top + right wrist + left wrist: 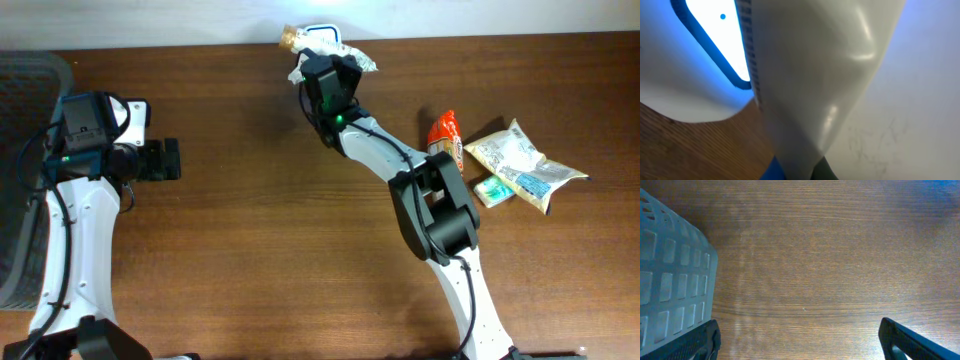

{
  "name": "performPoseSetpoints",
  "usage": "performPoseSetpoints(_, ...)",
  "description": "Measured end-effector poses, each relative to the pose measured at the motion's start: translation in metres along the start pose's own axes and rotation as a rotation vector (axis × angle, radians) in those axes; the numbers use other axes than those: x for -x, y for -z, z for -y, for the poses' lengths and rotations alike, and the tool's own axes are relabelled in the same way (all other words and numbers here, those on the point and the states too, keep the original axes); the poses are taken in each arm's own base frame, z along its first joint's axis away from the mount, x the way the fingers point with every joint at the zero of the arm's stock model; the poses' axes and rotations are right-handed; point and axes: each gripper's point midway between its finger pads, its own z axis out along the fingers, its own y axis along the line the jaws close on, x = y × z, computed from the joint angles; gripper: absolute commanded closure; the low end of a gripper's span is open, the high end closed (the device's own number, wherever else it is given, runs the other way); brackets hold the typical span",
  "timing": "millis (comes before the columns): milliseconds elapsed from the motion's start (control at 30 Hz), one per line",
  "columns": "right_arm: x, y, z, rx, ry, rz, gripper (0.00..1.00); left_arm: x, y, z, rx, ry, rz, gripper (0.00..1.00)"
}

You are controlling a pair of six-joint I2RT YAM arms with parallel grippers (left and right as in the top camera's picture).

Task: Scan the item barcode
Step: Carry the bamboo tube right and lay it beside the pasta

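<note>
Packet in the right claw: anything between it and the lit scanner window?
Nothing visible. The right claw holds the packet close beside the scanner window, with no object between them.

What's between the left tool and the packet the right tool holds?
Nothing: the overhead view shows bare wooden table between left tool and packet.
</note>
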Motion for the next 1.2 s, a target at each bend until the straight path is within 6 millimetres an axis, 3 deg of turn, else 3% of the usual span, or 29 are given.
performPoseSetpoints(233,-0.006,0.0,0.002,-0.012,0.057,-0.03,0.96,0.0,0.0,0.0,0.0,0.0,0.0,0.01)
performPoseSetpoints(400,-0.022,0.004,-0.03,0.13,0.208,-0.07,0.96,0.0,0.0,0.0,0.0,0.0,-0.001,0.01)
performPoseSetpoints(467,-0.022,0.009,-0.027,0.159,0.196,-0.059,0.96,0.0,0.0,0.0,0.0,0.0,0.0,0.01)
performPoseSetpoints(500,-0.018,0.024,-0.009,0.194,0.155,-0.03,0.96,0.0,0.0,0.0,0.0,0.0,0.001,0.01)
performPoseSetpoints(567,-0.025,0.06,0.005,0.347,0.13,0.0,0.96,0.0,0.0,0.0,0.0,0.0,-0.001,0.01)
performPoseSetpoints(667,-0.022,0.142,0.033,0.648,-0.077,0.143,0.96,0.0,0.0,0.0,0.0,0.0,0.0,0.01)
performPoseSetpoints(700,-0.016,0.17,0.036,0.77,-0.185,0.198,0.96,0.0,0.0,0.0,0.0,0.0,-0.001,0.01)
performPoseSetpoints(800,-0.016,0.219,0.032,1.134,-0.487,0.231,0.96,0.0,0.0,0.0,0.0,0.0,0.0,0.01)
performPoseSetpoints(900,-0.051,0.241,0.022,1.391,-0.671,0.048,0.96,0.0,0.0,0.0,0.0,0.0,0.0,0.01)
performPoseSetpoints(967,-0.069,0.243,0.02,1.429,-0.709,-0.04,0.96,0.0,0.0,0.0,0.0,0.0,0.0,0.01)
performPoseSetpoints(1067,-0.105,0.247,0.009,1.412,-0.69,-0.254,0.96,0.0,0.0,0.0,0.0,0.0,0.0,0.01)
performPoseSetpoints(1200,-0.13,0.235,-0.007,1.319,-0.707,-0.427,0.96,0.0,0.0,0.0,0.0,0.0,0.0,0.01)
